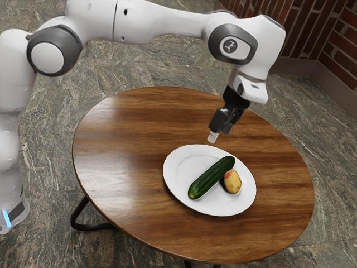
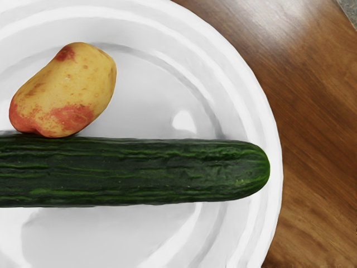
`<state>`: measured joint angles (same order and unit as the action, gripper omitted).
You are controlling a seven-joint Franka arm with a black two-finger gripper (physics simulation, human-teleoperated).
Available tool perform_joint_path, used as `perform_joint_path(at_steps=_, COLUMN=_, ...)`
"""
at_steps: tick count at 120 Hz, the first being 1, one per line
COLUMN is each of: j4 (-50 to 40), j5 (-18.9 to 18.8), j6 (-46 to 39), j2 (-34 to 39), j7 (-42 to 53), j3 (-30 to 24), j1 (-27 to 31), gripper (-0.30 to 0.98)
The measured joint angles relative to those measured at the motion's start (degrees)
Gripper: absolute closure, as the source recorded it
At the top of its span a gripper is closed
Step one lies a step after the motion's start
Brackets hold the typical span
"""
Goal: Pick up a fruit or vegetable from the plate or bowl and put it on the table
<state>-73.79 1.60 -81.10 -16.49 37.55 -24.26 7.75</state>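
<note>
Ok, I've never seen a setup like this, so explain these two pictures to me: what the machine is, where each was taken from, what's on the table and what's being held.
The machine is a white robot arm with black jaws at its end. This is a computer simulation, not a photograph. The exterior view is taken from the arm's side. The wrist view comes from a camera on the arm's hand, so it looks closely at what lies beneath.

On the round wooden table is a white plate. It carries a long green cucumber and, beside it, a yellow, red-patched thing, probably a potato.

Nothing is being held: the jaws stand open above the plate, and both items rest on it.
</note>
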Motion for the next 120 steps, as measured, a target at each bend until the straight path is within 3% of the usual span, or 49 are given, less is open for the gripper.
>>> perform_joint_path(at_steps=42, j4=0.4, j5=0.8, j6=-5.6, j2=-2.9, j7=7.7, j3=-0.1, j1=-1.2, gripper=0.0)
perform_joint_path(at_steps=120, j4=0.0, j5=2.3, j6=-13.8, j2=-6.8, j7=12.8, j3=0.5, j1=-1.1, gripper=0.0)
